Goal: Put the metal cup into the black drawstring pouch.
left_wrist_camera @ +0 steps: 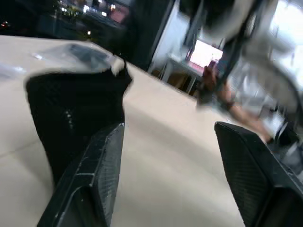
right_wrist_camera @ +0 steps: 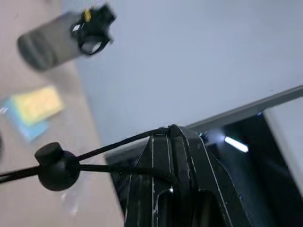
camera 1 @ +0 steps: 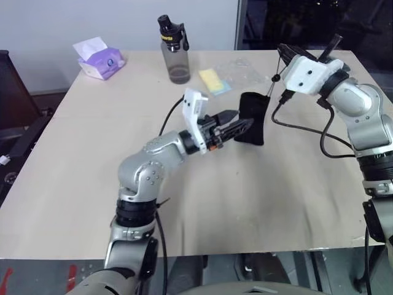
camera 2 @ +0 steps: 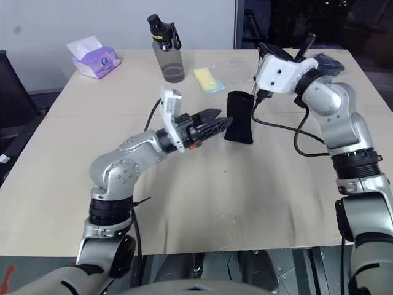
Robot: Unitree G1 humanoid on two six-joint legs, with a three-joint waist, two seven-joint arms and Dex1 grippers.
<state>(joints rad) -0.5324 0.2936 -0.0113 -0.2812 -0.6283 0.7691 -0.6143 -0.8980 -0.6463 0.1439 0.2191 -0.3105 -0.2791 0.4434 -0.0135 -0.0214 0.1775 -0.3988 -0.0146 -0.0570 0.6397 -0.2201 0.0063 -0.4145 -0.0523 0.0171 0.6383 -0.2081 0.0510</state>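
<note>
Right wrist view has the right gripper clenched on the black drawstring pouch's cord; floppy fabric, bulging, so cord's the handle. Left gripper released.

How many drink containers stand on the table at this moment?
1: the grey translucent bottle with black cap, upright at the far side of the beige table, between the purple tissue pack and the yellow packet. A cup may be hidden inside the black fabric pouch.
</note>
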